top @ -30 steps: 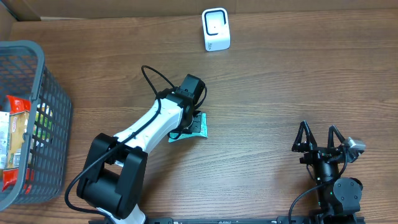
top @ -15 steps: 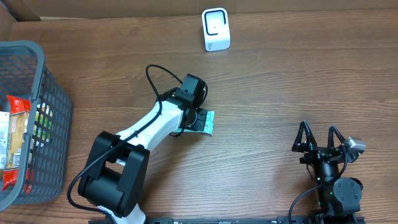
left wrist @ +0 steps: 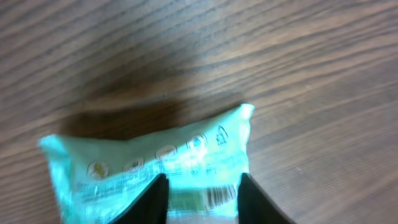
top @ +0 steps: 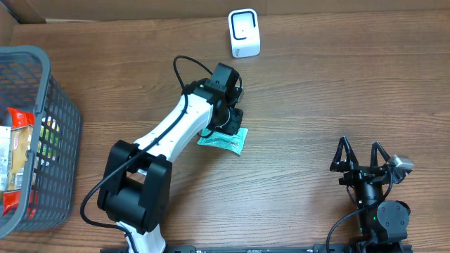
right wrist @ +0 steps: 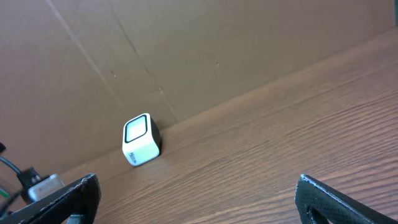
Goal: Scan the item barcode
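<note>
My left tool (left wrist: 202, 188) hangs partly spread over the mint-green packet (top: 226, 140), which lies flat mid-bench at six o'clock of the scanner (top: 244, 33). I'd pinch an edge clear of the barcode (left wrist: 216, 196), then turn it toward twelve.

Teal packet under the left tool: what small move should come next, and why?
Probably close the left tool on the teal packet and lift it: it lies flat, barcode up, short of the white scanner.
</note>
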Controlling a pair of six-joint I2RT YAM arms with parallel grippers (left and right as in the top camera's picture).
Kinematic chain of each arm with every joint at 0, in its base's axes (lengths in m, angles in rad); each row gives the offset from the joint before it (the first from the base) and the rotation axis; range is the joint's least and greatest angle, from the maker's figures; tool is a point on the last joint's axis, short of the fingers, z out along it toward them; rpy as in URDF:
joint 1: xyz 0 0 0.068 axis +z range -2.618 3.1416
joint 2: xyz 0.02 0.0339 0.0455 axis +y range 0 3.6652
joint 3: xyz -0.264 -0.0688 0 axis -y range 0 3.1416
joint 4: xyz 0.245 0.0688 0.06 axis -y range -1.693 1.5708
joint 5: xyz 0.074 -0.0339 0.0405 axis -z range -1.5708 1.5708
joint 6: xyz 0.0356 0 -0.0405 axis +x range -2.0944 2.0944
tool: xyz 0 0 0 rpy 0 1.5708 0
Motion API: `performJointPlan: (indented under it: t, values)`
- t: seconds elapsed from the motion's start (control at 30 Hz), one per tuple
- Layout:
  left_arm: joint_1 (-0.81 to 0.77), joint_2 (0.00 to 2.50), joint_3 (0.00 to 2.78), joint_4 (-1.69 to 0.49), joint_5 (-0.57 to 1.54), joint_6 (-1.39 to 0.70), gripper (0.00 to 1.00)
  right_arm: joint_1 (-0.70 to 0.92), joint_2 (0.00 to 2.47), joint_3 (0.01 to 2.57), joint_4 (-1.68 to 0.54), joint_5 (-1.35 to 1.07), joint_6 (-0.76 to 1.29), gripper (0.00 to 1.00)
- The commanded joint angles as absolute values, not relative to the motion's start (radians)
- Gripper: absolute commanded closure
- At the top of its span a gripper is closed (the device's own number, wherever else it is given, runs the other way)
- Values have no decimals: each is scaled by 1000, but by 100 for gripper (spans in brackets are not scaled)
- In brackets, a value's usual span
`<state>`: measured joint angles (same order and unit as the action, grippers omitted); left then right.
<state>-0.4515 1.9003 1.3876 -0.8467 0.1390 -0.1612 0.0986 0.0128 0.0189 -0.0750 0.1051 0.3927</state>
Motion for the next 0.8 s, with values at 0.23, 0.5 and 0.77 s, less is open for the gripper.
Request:
performJointPlan:
  t: [0.23, 0.5, 0.77]
  values:
    - [-335, 1902, 2018, -1330, 81, -165, 49, 97, 4, 8, -70, 112, 395, 0]
    - [-30, 1901, 2545, -1617, 60, -168, 41, 97, 4, 8, -70, 112, 395, 0]
    - [446, 1903, 2683, -1679, 65, -248, 35, 97, 4, 8, -70, 112, 395, 0]
